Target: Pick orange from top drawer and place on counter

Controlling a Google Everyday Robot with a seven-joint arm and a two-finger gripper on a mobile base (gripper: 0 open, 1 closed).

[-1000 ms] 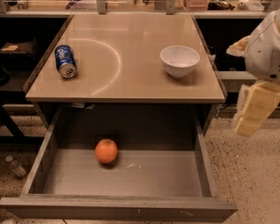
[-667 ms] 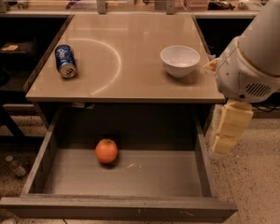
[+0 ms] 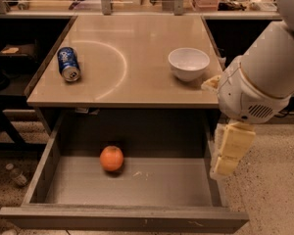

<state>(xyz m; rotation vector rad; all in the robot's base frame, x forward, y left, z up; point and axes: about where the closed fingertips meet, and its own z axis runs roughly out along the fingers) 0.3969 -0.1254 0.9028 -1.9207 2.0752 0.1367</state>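
The orange (image 3: 111,158) lies on the flat grey bottom of the open top drawer (image 3: 137,185), left of its middle. The beige counter (image 3: 132,58) with a white arc mark is above the drawer. My gripper (image 3: 229,153) hangs from the white arm at the right, over the drawer's right wall, well right of the orange and apart from it. It holds nothing that I can see.
A blue soda can (image 3: 68,64) lies on its side at the counter's left. A white bowl (image 3: 188,63) stands at the counter's right, close to my arm (image 3: 259,77). A small bottle (image 3: 14,174) lies on the speckled floor left of the drawer.
My arm and gripper have moved left and forward, from beside the table to over the drawer's right wall. The orange, can and bowl have not moved.
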